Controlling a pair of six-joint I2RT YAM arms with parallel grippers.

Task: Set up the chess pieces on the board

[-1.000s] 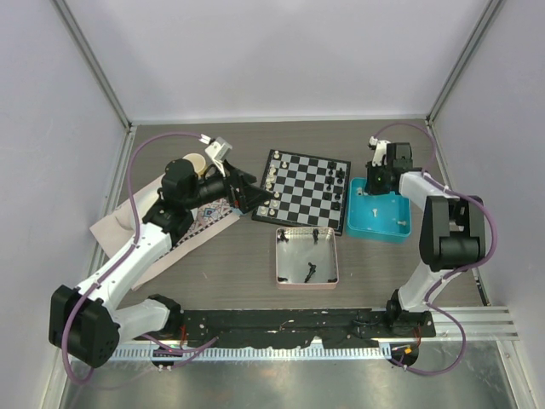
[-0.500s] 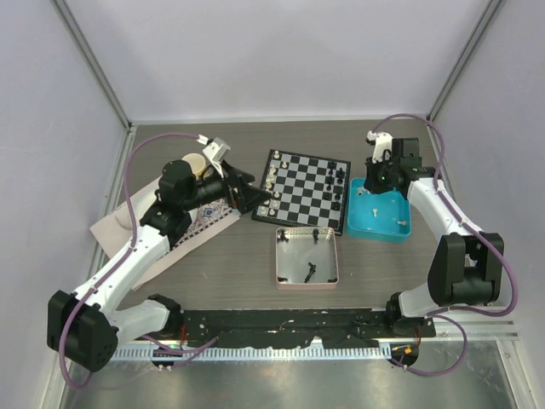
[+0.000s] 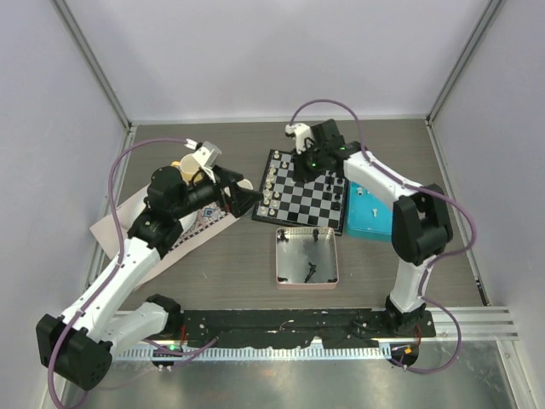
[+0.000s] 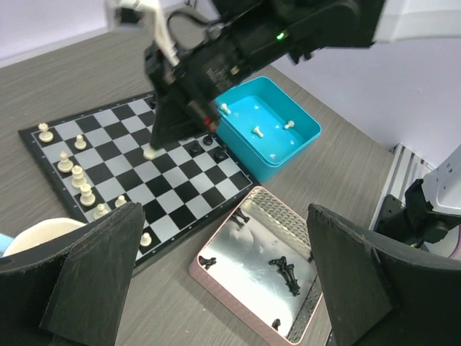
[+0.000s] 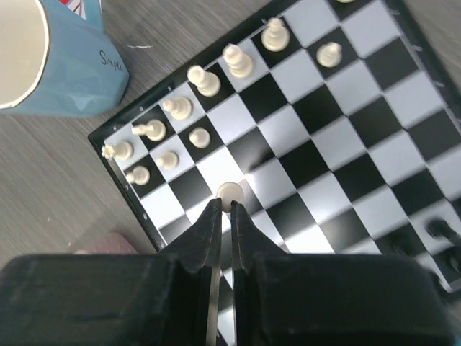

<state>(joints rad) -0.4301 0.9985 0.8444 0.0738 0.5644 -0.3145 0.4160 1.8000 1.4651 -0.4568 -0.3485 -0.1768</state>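
Nearest: pink tray (image 3: 278, 256), a few black pieces (image 3: 310, 273) lying loose in it, two more upright at its far rim.
Just beyond it is the board (image 3: 311, 203): black/silvery checks, thin black border, slightly skewed. Off-white pieces (image 3: 271, 189) stand in two short rows along its left edge and black chessmen (image 3: 338, 183) along its right edge. The middle is bare.
Left gripper (image 3: 249, 194) hangs just off the board's left edge, jaws spread wide, nothing in them.
Right gripper (image 5: 225, 205) is over the board beside the white rows, fingers pinched nearly together on an off-white pawn (image 5: 229, 192). The pawn is held well clear of the board.
Delta vs a second ago: right arm was over the teal tray (image 3: 379, 226) and has now swung left across the board. Left arm has backed off left a little.
Teal tray is just right of the board, three white pieces (image 4: 256, 131) inside. The right forearm crosses over the board's far-right corner and the tray's far edge in the top view.
Blue cup (image 5: 72, 65) is just off the board's white side.
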